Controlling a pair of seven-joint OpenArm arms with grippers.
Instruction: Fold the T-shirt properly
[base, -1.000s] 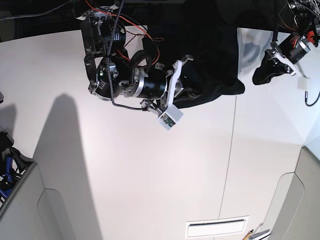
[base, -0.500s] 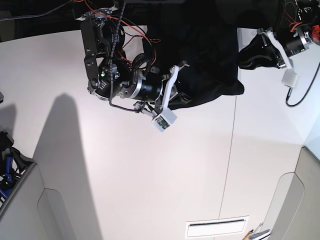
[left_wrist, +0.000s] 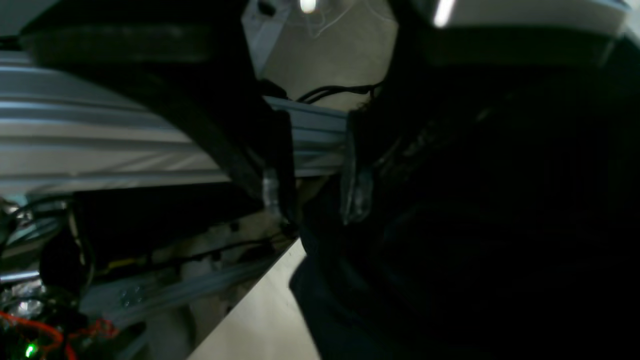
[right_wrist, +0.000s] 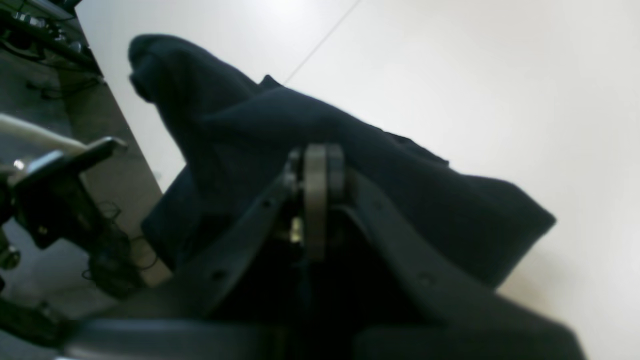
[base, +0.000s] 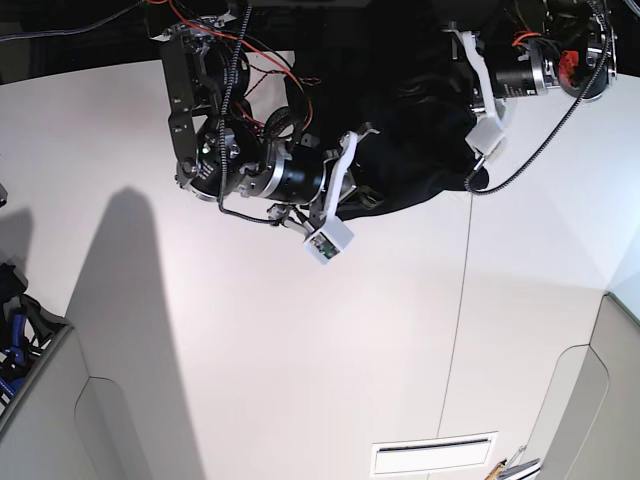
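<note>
The black T-shirt (base: 420, 130) lies bunched at the far edge of the white table (base: 300, 350). My right gripper (base: 362, 150) reaches into its near hem. In the right wrist view its fingers (right_wrist: 317, 155) are pressed together, and the T-shirt (right_wrist: 400, 175) rises in a ridge around them. My left gripper (base: 448, 55) hovers at the top right of the pile. Its fingertips (left_wrist: 272, 185) stand apart, with a metal rail showing through the gap. Dark cloth (left_wrist: 475, 225) crowds the right fingertip.
A seam (base: 462, 300) runs down the table right of centre. A grey bin (base: 20, 340) stands at the left edge and a white slotted plate (base: 433, 457) lies near the front. An aluminium rail (left_wrist: 100, 145) and wiring run behind the table's far edge.
My left arm swung in from the far right and now hangs over the pile. The right arm has barely shifted.
</note>
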